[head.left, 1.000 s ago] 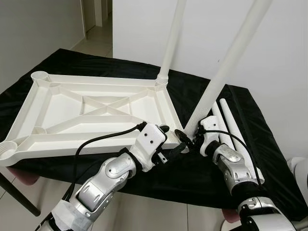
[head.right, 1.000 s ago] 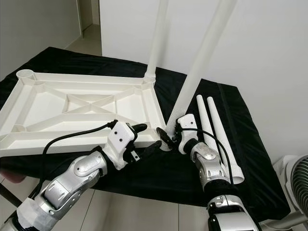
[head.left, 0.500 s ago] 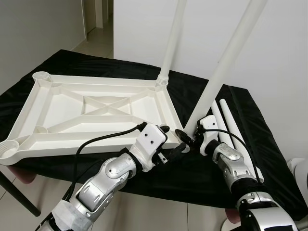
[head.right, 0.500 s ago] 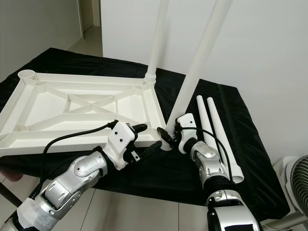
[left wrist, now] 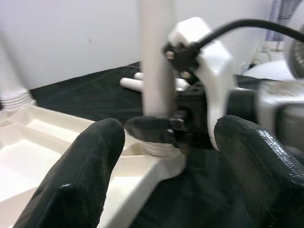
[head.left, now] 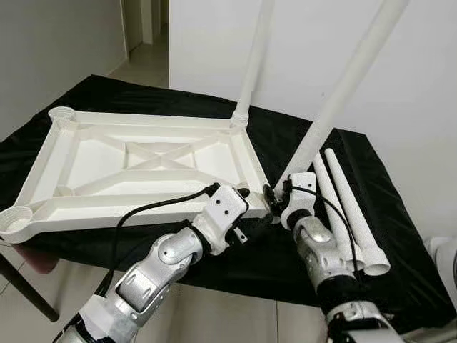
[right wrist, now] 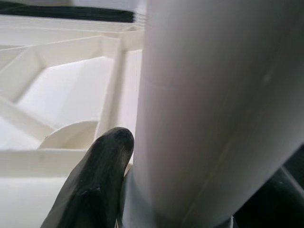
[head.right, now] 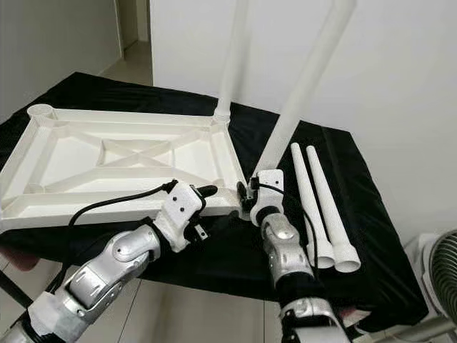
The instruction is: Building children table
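White plastic tabletop (head.left: 136, 168) lies upside down on the black-draped table (head.left: 314, 246), its near right corner socket directly ahead of both grippers. One table leg (head.left: 250, 68) already stands in the far right socket. A second leg (head.left: 335, 100), at about the same angle as a second ago, stands with its base over the near socket; seating appears close, and threading it in likely comes next. The right gripper (head.left: 275, 204) pinches this leg just above its base. The left gripper (left wrist: 164, 142) hovers beside it, fingers spread. Two spare legs (head.left: 346, 207) lie beyond the right gripper.
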Tool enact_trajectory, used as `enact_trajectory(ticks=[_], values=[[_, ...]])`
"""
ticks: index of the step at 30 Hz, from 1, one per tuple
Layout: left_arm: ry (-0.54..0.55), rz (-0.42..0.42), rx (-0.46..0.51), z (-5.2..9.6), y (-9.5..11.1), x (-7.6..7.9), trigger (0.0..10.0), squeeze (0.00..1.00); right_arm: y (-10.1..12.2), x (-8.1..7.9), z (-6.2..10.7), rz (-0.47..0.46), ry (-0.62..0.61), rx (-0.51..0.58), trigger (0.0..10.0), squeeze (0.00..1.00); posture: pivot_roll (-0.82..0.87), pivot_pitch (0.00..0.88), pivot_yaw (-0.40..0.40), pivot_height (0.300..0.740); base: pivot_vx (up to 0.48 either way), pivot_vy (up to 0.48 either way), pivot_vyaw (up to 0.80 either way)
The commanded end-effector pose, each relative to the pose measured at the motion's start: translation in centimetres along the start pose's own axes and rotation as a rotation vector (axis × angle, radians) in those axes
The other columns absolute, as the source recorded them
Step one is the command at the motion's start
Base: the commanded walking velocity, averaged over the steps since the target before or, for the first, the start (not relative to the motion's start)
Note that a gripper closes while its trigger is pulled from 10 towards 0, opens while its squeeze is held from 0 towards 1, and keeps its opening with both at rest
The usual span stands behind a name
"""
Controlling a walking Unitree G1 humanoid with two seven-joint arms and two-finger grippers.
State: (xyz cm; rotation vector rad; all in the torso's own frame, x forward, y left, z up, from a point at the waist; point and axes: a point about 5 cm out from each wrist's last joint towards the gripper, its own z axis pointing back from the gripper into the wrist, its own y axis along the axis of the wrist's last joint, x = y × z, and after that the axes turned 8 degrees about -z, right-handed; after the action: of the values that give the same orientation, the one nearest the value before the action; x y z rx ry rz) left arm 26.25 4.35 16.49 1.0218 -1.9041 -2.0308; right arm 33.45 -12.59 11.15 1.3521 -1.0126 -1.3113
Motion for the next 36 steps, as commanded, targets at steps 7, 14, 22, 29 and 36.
enact_trajectory(ticks=[7,14,22,29,36], values=[[-0.121,-0.036,0.027,-0.2,0.2,0.0,10.0,0.00,-0.9,0.3,2.4,-0.063,-0.237,-0.008,10.0,0.00,0.01,0.000,-0.135,0.740,0.000,0.000,0.00],[-0.147,-0.023,0.028,0.4,-0.1,-0.2,10.0,0.00,-0.6,-0.3,2.8,-0.070,-0.227,0.010,10.0,0.00,0.00,0.000,-0.129,0.740,0.000,0.000,0.00],[-0.245,-0.025,-0.010,1.2,-1.0,0.9,10.0,0.00,0.2,-0.1,2.4,-0.042,-0.138,0.048,10.0,1.00,0.00,0.000,-0.132,0.740,0.000,0.000,0.00],[-0.269,-0.017,-0.026,1.4,-1.5,1.6,10.0,0.00,1.0,0.1,2.3,-0.057,-0.003,0.070,10.0,1.00,0.01,0.000,-0.136,0.740,0.000,0.000,0.00],[-0.270,-0.018,-0.028,1.4,-1.4,1.7,10.0,0.00,0.7,0.6,2.4,-0.007,0.163,0.021,10.0,0.00,0.00,0.000,-0.132,0.740,0.000,0.000,0.00]])
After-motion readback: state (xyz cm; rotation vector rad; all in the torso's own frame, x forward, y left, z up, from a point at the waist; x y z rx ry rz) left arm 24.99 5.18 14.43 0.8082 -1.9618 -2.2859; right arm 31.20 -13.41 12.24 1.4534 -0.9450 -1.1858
